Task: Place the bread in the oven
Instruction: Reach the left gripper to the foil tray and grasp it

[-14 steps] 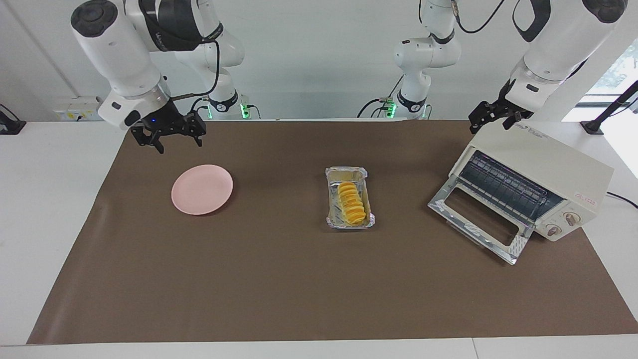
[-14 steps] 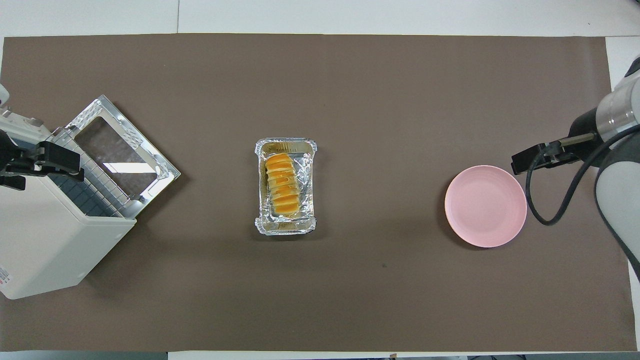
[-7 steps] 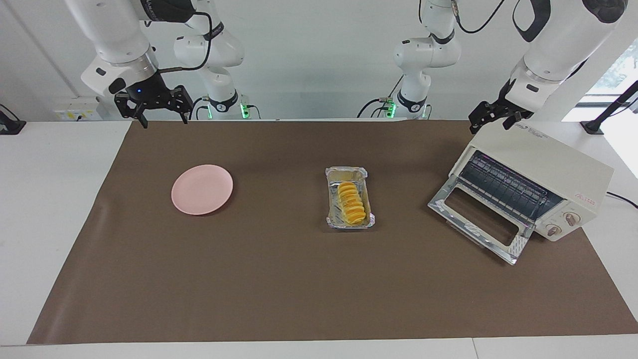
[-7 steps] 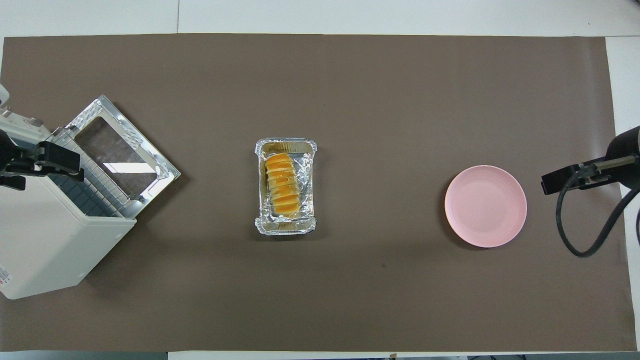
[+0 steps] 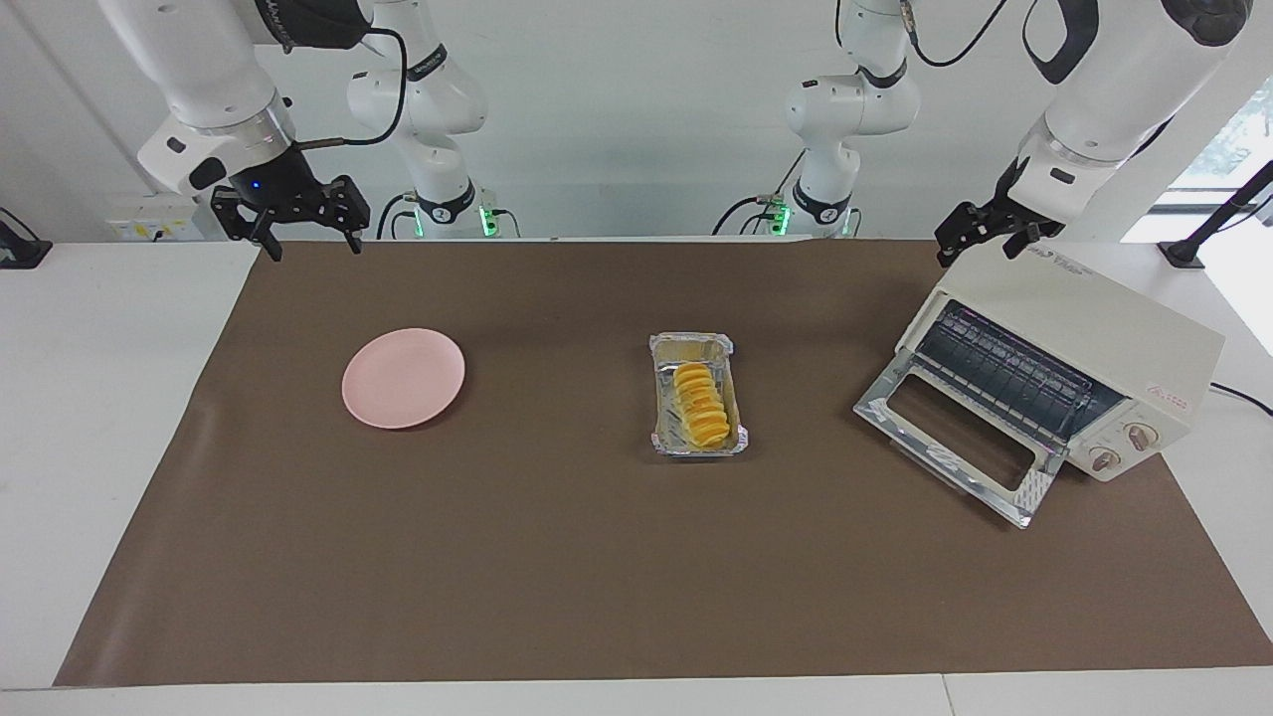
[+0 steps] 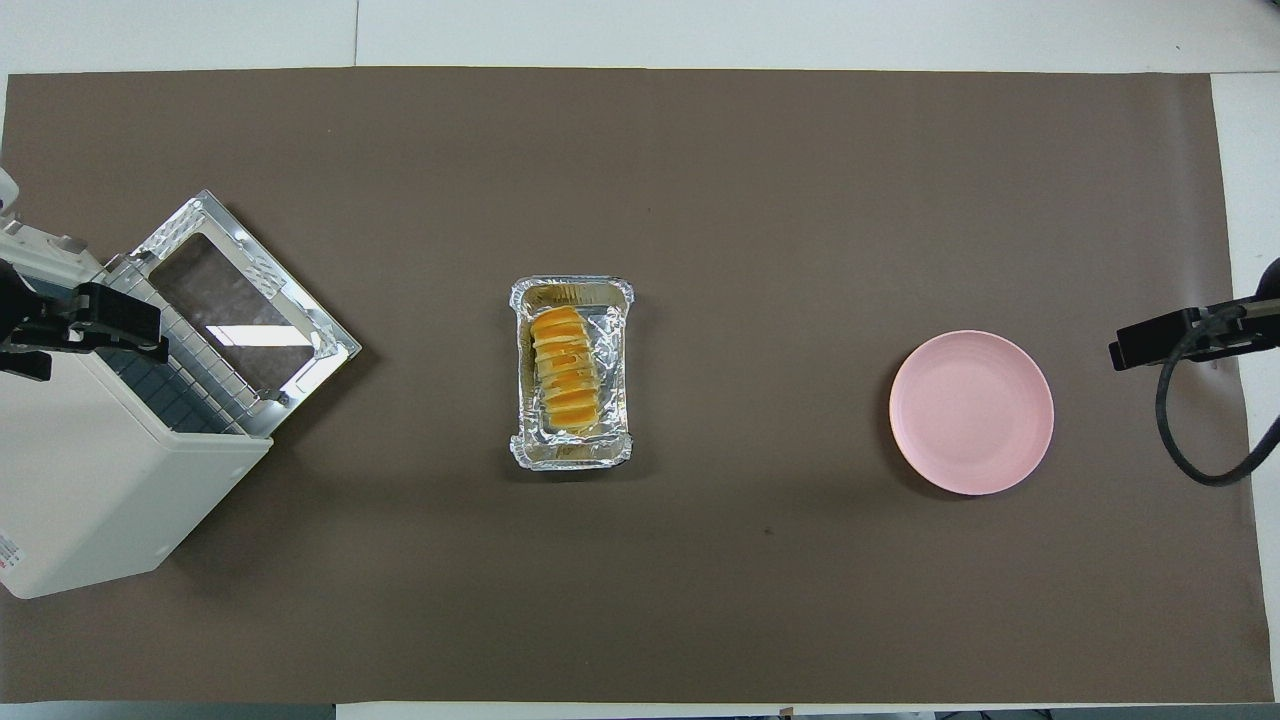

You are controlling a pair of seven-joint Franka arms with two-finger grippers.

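Note:
The bread, a ridged yellow-orange loaf, lies in a crinkled foil tray at the middle of the brown mat; the overhead view shows the bread lengthwise in the tray. The cream oven stands at the left arm's end, its glass door dropped open and a dark wire rack showing inside. My left gripper hangs open over the oven's open front, by the rack, holding nothing. My right gripper is raised and open over the right arm's end of the mat, beyond the plate, well clear of the bread.
A round pink plate lies bare toward the right arm's end, level with the tray. The oven's open door juts out over the mat toward the tray. Bare white tabletop surrounds the mat.
My right gripper has risen and pulled back from beside the plate toward the right arm's end and the robots' edge of the mat. The left gripper, bread and oven have not moved.

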